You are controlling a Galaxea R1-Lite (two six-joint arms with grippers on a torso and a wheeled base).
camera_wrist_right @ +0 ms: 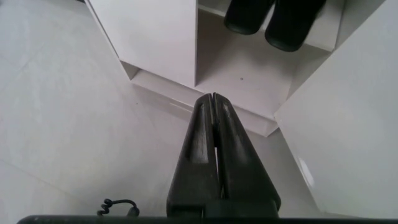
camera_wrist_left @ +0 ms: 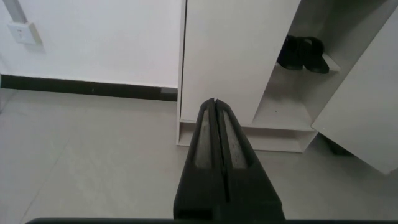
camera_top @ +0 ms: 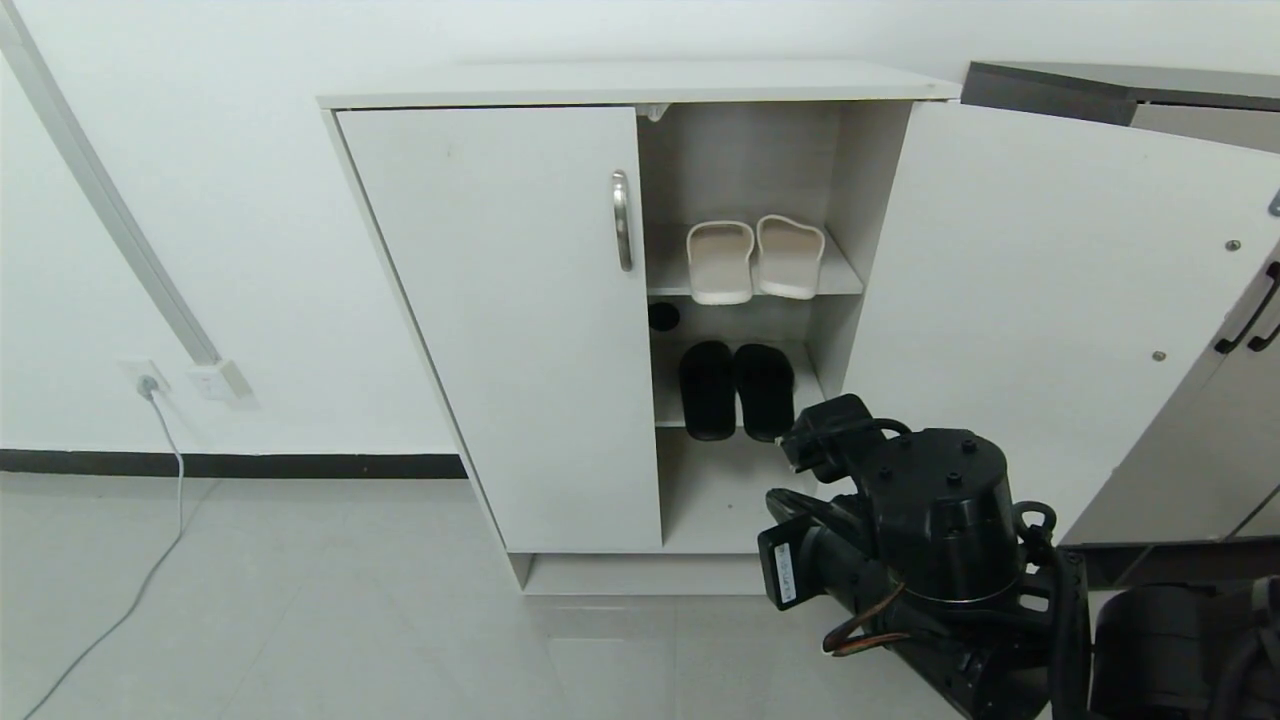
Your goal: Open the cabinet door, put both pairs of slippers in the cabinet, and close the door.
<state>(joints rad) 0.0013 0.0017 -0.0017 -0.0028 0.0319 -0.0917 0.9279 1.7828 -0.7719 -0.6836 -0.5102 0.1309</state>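
The white cabinet (camera_top: 640, 85) has its left door (camera_top: 500, 320) shut and its right door (camera_top: 1040, 300) swung wide open. A white pair of slippers (camera_top: 755, 258) lies on the upper shelf. A black pair of slippers (camera_top: 736, 390) lies on the shelf below, also in the left wrist view (camera_wrist_left: 303, 54) and the right wrist view (camera_wrist_right: 273, 15). My right arm (camera_top: 920, 520) is low in front of the open side. The right gripper (camera_wrist_right: 213, 96) is shut on nothing, above the floor before the cabinet's base. The left gripper (camera_wrist_left: 214, 102) is shut and empty, farther back over the tiles.
The open door juts out toward a grey cabinet (camera_top: 1200, 400) on the right. A wall socket (camera_top: 150, 385) with a cable (camera_top: 150, 560) trailing over the floor is at the left. The bottom compartment (camera_top: 710, 500) is bare. Open tiled floor lies in front.
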